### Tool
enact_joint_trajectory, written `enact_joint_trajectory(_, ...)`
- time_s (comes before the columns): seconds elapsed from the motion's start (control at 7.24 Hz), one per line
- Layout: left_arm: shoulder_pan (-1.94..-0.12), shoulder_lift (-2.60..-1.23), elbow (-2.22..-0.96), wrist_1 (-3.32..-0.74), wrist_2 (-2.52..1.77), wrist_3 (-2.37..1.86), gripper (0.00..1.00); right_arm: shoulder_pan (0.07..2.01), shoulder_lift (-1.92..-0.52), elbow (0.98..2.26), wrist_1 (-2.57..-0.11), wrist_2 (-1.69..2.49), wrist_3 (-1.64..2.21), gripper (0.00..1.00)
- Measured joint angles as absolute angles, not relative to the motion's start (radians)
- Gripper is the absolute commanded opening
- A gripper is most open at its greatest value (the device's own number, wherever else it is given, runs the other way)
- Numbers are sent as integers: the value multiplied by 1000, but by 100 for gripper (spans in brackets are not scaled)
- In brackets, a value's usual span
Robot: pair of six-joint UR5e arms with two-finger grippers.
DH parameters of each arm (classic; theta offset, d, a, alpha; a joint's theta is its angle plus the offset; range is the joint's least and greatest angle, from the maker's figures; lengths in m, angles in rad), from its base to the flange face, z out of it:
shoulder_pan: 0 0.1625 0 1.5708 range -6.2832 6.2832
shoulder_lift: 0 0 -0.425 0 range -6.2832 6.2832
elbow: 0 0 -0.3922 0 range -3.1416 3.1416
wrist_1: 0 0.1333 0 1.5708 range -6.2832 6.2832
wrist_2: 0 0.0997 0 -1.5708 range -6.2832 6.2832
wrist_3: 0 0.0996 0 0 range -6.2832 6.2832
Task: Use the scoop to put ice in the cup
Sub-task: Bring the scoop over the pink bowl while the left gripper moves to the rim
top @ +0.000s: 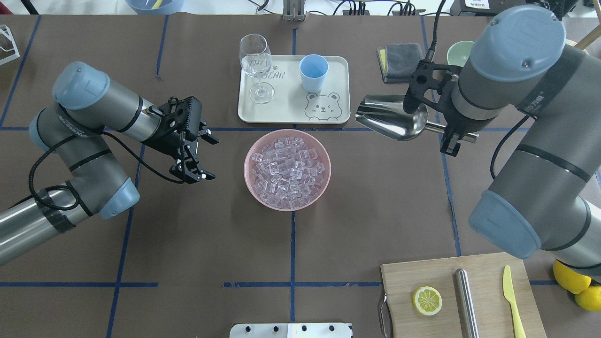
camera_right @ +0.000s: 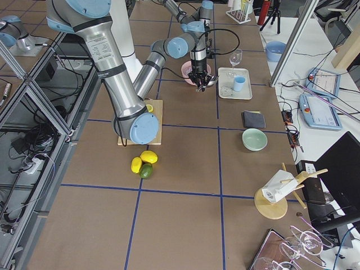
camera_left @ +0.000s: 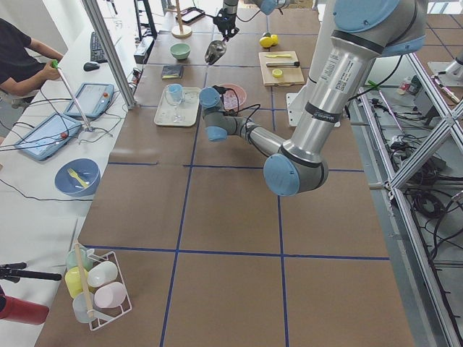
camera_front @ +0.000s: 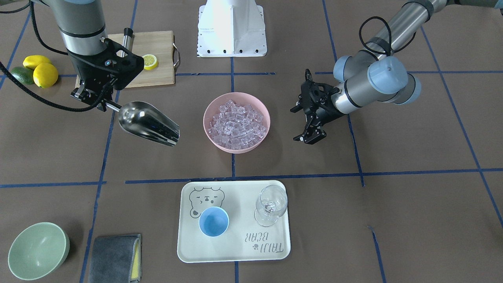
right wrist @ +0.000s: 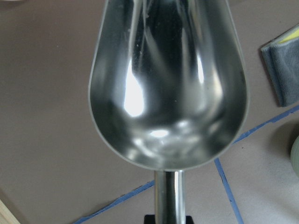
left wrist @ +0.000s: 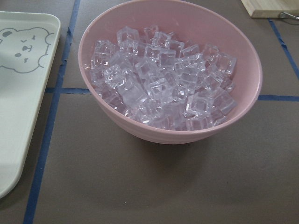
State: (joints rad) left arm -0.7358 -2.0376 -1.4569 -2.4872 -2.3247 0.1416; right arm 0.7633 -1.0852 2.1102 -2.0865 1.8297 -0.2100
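The ice (top: 287, 170) is a heap of clear cubes in a pink bowl (top: 324, 183) at the table's middle, also filling the left wrist view (left wrist: 163, 79). The light-blue cup (top: 313, 72) stands upright and empty on a cream tray (top: 281, 105) beyond the bowl. My right gripper (top: 453, 135) is shut on the rod handle of the steel scoop (top: 392, 117), held in the air to the right of the tray and bowl. The scoop's trough (right wrist: 168, 84) is empty. My left gripper (top: 206, 158) is open and empty, left of the bowl and pointing at it.
A clear wine glass (top: 256, 65) stands on the tray beside the cup. A cutting board (top: 483, 277) with a lemon slice, steel cylinder and yellow knife lies near right. A green bowl (camera_front: 37, 249), a grey cloth (camera_front: 114, 257) and lemons (camera_front: 41, 70) sit on the right side.
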Motion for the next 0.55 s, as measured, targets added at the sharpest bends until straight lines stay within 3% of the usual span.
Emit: enact_joint_trajectory(0.55,-638,-2043,-1404,-2645,-2241,-25,100,712,-894,2073,-2364,1737,-295,0)
